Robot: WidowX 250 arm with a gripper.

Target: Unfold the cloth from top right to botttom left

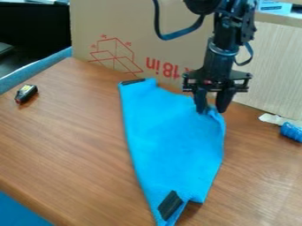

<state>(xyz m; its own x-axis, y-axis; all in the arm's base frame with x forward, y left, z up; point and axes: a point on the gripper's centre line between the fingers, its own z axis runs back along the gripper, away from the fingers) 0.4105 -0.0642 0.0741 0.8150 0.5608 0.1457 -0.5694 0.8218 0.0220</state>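
Tool [212, 110] with fingers apart at the upper right of the blue cloth [171, 137], cardboard [156, 35] behind.

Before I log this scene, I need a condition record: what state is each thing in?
Blue cloth: partly folded, bunched at its upper right.
Pincer: pointing down, at the bunched part.
Cardboard box: upright behind the cloth.
Small black object: lying on the table.
Blue bundle: lying at the right, cut off by the view's edge.

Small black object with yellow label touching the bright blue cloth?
No, the small black object sits off to the left, with brown wooden tabletop between it and the bright blue cloth.
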